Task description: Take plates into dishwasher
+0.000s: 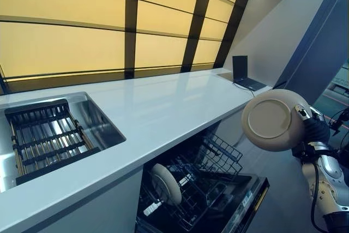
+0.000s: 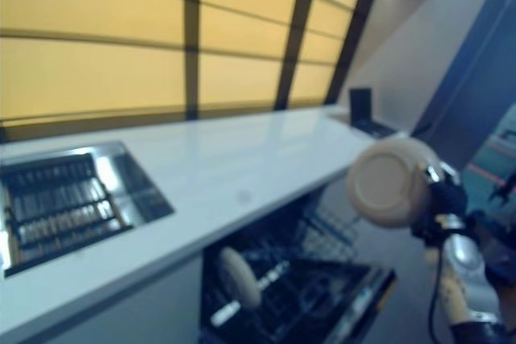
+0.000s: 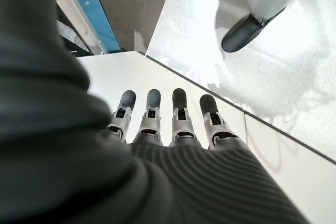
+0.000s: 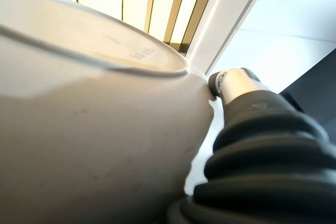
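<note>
Two plates, beige, one stowed and one in transit. The first plate (image 1: 166, 183) stands on edge among the tines of the lower dishwasher rack (image 1: 210, 181), which is pulled out over the open dishwasher door (image 1: 248, 197) below the white countertop (image 1: 163, 107); the upright stance suits washing and leaves free slots to its right. The second plate (image 1: 271, 119) is held in the air at the right of the scene, beside the counter's far right end and above the door, underside turned toward the head camera. The right hand (image 1: 312, 129) clamps it by the rim, thumb (image 4: 231, 81) pressed against the edge in the wrist view; a rim hold probably keeps the plate vertical for slotting. Next call, as a judgement: lower it toward an open slot beside the first plate. The left hand (image 3: 168, 121) hangs idle over the floor, fingers straight and apart, holding nothing. A steel sink (image 1: 92, 118) with a dark rack (image 1: 46, 140) sits at near left; a small dark device (image 1: 242, 72) rests at the counter's far end.
</note>
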